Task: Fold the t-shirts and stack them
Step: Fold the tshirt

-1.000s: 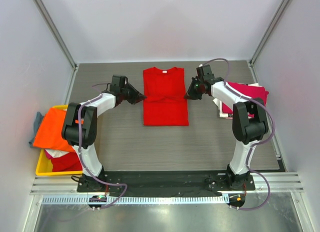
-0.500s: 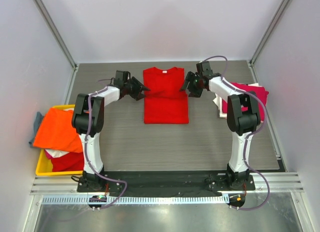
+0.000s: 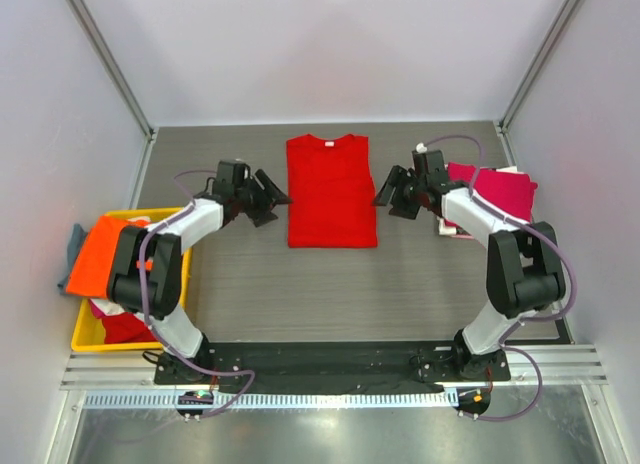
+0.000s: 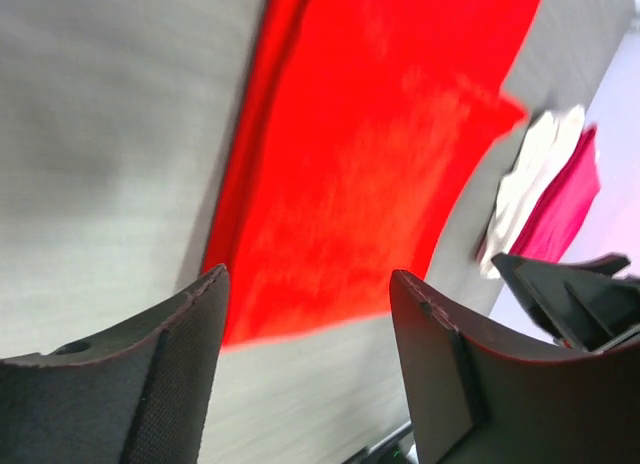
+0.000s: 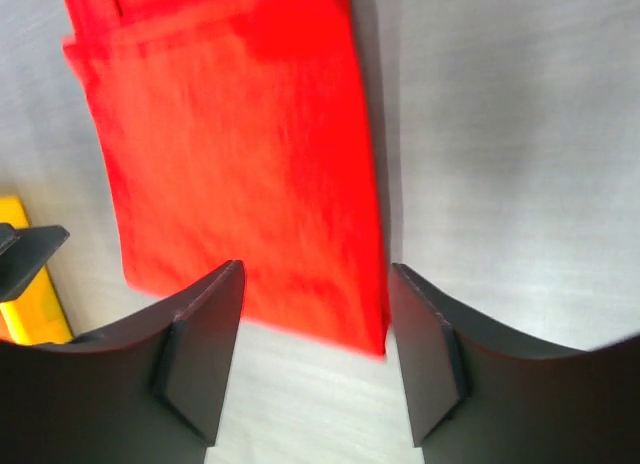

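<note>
A bright red t-shirt (image 3: 331,192) lies flat in the middle of the table, sleeves folded in so it forms a long rectangle, collar toward the far side. My left gripper (image 3: 277,206) hangs just off its left edge, open and empty. My right gripper (image 3: 386,203) hangs just off its right edge, also open and empty. In the left wrist view the red t-shirt (image 4: 370,164) fills the space beyond the open gripper (image 4: 310,304). The right wrist view shows the red t-shirt (image 5: 230,154) ahead of the open gripper (image 5: 315,294). Folded magenta t-shirts (image 3: 497,189) sit stacked at the right.
A yellow crate (image 3: 88,336) stands at the left table edge, with an orange t-shirt (image 3: 112,256) draped over it and red cloth below. White cloth (image 3: 441,222) shows under the magenta stack. Grey walls and metal posts enclose the table.
Both grippers have gone from shut at the red t-shirt's side edges to open. They have shifted slightly toward the near side. The shirt's sleeves now lie folded in.
</note>
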Controlling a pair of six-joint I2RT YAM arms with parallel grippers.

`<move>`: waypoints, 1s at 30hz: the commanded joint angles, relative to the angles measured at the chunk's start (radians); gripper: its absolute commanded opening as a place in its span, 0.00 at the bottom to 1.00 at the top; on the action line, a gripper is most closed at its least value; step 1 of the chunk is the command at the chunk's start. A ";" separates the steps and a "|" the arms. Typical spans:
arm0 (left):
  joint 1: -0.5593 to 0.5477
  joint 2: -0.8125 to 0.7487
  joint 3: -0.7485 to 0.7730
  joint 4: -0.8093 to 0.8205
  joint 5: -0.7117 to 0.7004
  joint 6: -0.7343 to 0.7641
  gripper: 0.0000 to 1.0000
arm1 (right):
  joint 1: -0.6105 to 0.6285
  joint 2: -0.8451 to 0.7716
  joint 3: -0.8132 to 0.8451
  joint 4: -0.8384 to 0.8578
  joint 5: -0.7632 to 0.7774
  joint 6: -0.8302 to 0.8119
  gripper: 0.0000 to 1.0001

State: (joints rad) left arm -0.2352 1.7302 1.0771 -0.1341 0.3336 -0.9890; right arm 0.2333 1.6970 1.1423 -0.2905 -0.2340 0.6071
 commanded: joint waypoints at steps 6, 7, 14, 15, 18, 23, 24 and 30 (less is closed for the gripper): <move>-0.087 -0.138 -0.193 0.050 -0.047 0.038 0.60 | 0.001 -0.099 -0.232 0.117 -0.136 -0.012 0.49; -0.090 -0.135 -0.207 0.057 -0.042 0.036 0.59 | 0.003 -0.097 -0.246 0.126 -0.146 -0.006 0.47; -0.102 -0.121 -0.264 0.097 -0.051 0.032 0.58 | 0.020 -0.074 -0.325 0.201 -0.169 0.017 0.47; -0.102 -0.115 -0.273 0.105 -0.047 0.027 0.58 | 0.024 -0.057 -0.328 0.208 -0.177 0.019 0.47; -0.102 -0.077 -0.276 0.129 -0.025 0.013 0.55 | 0.029 -0.025 -0.326 0.232 -0.189 0.029 0.46; -0.102 -0.044 -0.284 0.179 -0.011 0.000 0.50 | 0.032 0.006 -0.326 0.246 -0.183 0.040 0.27; -0.102 -0.043 -0.289 0.180 -0.015 0.000 0.49 | 0.031 0.007 -0.331 0.248 -0.176 0.042 0.22; -0.102 -0.035 -0.307 0.197 -0.013 -0.007 0.44 | 0.032 0.009 -0.334 0.249 -0.169 0.040 0.05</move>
State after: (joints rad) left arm -0.3340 1.6814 0.7891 0.0238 0.3164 -0.9920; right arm 0.2600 1.7050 0.8146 -0.0750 -0.4103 0.6498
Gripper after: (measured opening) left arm 0.450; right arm 0.072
